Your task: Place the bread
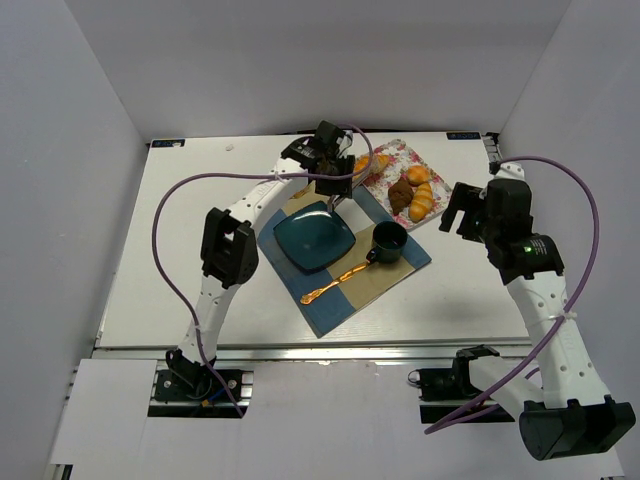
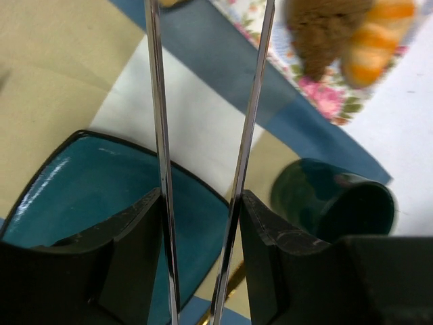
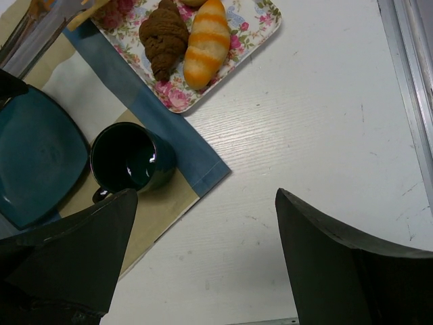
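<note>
White table (image 1: 200, 200), matte, with a faint grain. On it a cloth placemat (image 1: 385, 280) in blue and beige blocks, laid at an angle. At its far right corner a rectangular floral tray (image 3: 254, 20), glossy, printed with pink flowers. In the middle of the placemat a square teal plate (image 1: 315, 238), glazed and shiny, with rounded corners.

Just right of the tray, the right gripper (image 3: 206, 196): black fingers spread wide, holding nothing. Above the far corner of the plate, the left gripper (image 2: 201, 200): fingers pressed from outside on two thin chrome strips, the arms of tongs (image 2: 161, 122). Arms apart at the fingers; tips outside the wrist view, so not possible to tell the opening there.

Just right of the plate a dark green cup (image 3: 132, 159), round and glazed.

Then the bread (image 3: 205, 42): on the tray, at its near corner, not yet placed anywhere. Golden-orange, ridged in bands, tapered at both ends. Long axis roughly near to far, side by side with the dark brown chocolate pastry (image 3: 164, 37) and touching it. From the tongs, lying to the right, beyond that pastry. Nearer to the right gripper, yet the tool sits in the left one. Probably best taken across the short width, with care not to drag the pastry.

Last, a thin gold spoon (image 1: 335, 283) on the near part of the placemat.
</note>
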`<act>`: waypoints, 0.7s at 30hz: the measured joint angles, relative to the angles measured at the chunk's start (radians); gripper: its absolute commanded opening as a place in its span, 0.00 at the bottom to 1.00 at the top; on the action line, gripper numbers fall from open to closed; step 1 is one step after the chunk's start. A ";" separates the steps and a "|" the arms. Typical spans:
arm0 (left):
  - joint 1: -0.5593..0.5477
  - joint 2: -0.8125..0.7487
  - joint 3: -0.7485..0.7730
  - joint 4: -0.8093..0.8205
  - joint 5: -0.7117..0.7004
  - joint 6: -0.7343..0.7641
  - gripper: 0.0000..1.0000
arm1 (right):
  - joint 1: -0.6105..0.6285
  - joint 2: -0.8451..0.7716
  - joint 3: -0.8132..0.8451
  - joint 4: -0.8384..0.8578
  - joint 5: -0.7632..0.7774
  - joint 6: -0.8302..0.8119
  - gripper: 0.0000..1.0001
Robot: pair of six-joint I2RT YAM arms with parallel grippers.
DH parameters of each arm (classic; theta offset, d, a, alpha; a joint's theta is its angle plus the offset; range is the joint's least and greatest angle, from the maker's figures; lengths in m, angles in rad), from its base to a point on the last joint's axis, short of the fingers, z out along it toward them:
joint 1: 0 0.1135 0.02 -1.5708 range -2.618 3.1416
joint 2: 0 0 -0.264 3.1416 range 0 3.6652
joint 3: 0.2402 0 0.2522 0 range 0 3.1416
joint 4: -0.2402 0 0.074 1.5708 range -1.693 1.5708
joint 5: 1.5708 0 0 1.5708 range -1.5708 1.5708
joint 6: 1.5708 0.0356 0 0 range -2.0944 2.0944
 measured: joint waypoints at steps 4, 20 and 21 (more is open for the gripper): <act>0.000 0.011 -0.008 -0.013 -0.039 0.006 0.53 | 0.000 -0.006 -0.008 0.001 0.000 -0.002 0.89; -0.011 0.011 -0.031 -0.025 -0.091 0.033 0.38 | 0.000 -0.012 -0.030 0.006 -0.005 -0.004 0.89; -0.011 0.011 -0.032 -0.025 -0.088 0.035 0.38 | 0.000 -0.012 -0.030 0.006 -0.005 -0.004 0.89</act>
